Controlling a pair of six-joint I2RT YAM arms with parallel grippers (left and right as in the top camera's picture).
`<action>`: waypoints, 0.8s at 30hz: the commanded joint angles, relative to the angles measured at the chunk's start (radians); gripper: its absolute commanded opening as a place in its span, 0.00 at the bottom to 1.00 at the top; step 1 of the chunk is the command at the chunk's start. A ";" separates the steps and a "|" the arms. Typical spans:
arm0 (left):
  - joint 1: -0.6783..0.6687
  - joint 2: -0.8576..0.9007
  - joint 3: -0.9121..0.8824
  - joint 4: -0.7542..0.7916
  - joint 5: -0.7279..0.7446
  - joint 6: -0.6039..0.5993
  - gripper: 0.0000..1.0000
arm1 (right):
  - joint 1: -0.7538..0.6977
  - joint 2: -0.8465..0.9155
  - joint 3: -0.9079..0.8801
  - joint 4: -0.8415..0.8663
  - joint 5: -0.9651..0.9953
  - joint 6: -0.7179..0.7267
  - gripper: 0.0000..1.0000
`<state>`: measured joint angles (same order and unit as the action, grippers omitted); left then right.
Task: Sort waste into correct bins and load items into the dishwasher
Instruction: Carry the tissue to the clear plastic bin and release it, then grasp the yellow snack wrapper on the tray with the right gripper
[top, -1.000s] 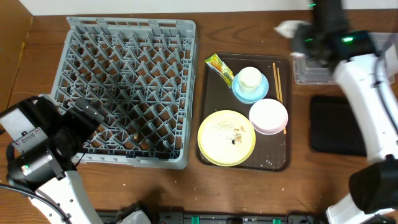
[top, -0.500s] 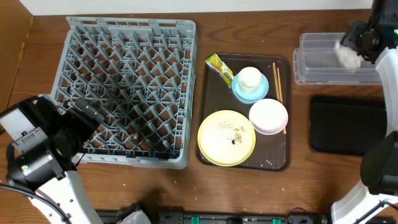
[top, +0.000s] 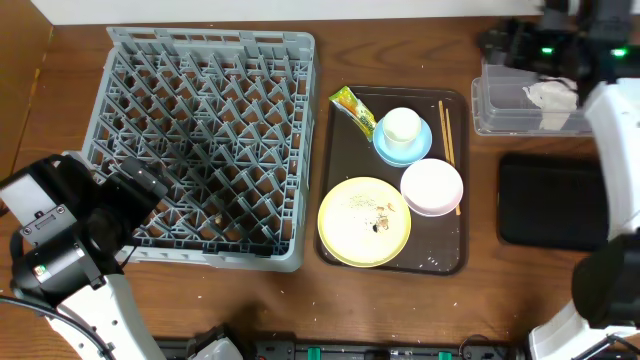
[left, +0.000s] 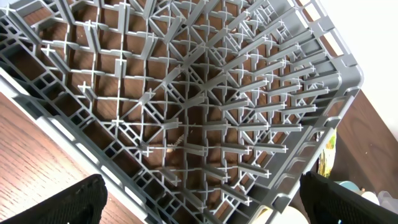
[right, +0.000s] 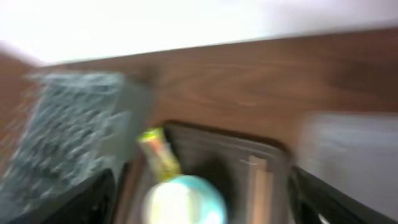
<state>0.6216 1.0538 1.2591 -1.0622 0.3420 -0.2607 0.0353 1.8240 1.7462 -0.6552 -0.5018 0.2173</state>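
Wooden table (top: 400, 310): we list a crumpled napkin (top: 551, 98) inside the clear tub (top: 497, 112), a yellow plate (top: 364, 222) on the brown tray (top: 345, 160). Left gripper (left: 199, 202), right gripper (right: 199, 199): we record jaws spread, empty.

Overhead: high, straight down, whole table (top: 400, 300). Left wrist: close above dish rack (left: 199, 112), from near-left corner facing far right. Right wrist (badly blurred): looks down on far end of serving tray (right: 211, 152). Both wrist views share dish rack, snack wrapper (left: 327, 155).
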 joint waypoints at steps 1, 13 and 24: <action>0.006 -0.003 0.021 0.001 0.013 0.013 1.00 | 0.183 -0.004 0.007 0.027 0.066 -0.032 0.90; 0.006 -0.003 0.021 0.001 0.013 0.013 1.00 | 0.433 0.265 0.223 -0.013 0.286 0.000 0.80; 0.006 -0.003 0.021 0.001 0.013 0.013 1.00 | 0.537 0.426 0.269 -0.040 0.448 0.156 0.46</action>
<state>0.6216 1.0538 1.2591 -1.0626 0.3424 -0.2607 0.5705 2.2253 1.9907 -0.7021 -0.0711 0.2943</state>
